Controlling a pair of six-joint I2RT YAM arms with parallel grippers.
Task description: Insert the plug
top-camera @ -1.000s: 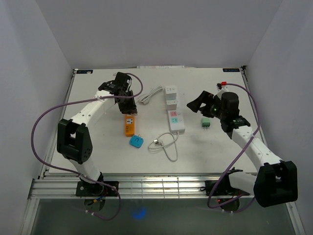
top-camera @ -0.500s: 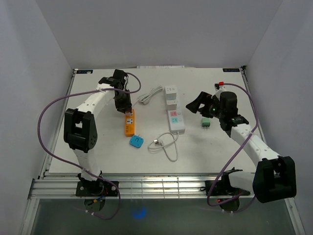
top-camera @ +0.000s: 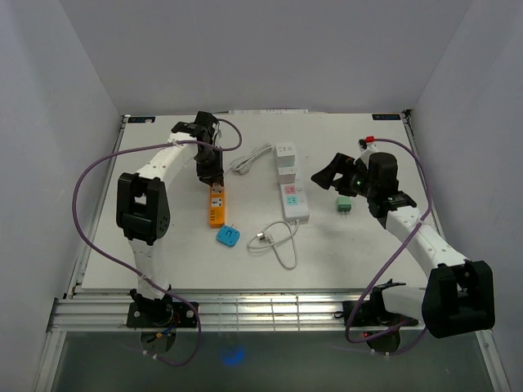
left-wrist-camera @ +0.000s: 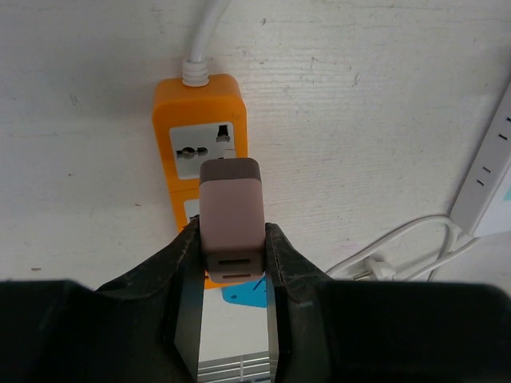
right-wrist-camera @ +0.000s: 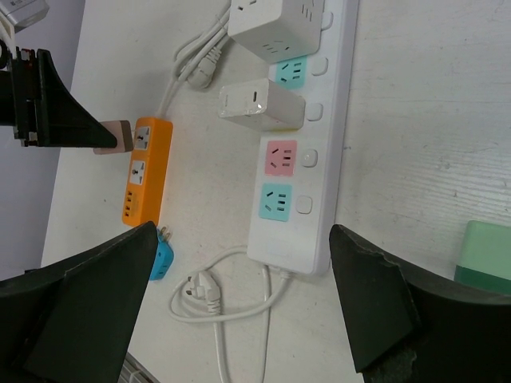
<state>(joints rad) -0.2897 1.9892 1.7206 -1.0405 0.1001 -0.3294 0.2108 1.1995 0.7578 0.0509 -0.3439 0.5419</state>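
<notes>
Over the corded far end of the orange power strip, my left pincer is clamped on the mauve plug, one finger pressed to each flank. From my left wrist, the plug hides the strip's second socket, and the first socket shows just beyond its tip. I cannot tell whether the prongs touch the strip.

A second ago my left elbow stood farther out to the left and nearer the table's front edge in the overhead view. It has since swung inward, and my forearm now runs along the back of the table toward the strip. The pincer itself has barely shifted; it hung over that same end of the strip then as now.

My right pincer is spread wide and carries nothing. It hovers beside the white power strip, with the green block just off to its right. That arm has hardly moved over the last half second.

On the table, the blue adapter lies just past the orange strip's near end, and the loose white cable curls beside it. Both lie where they did before.
</notes>
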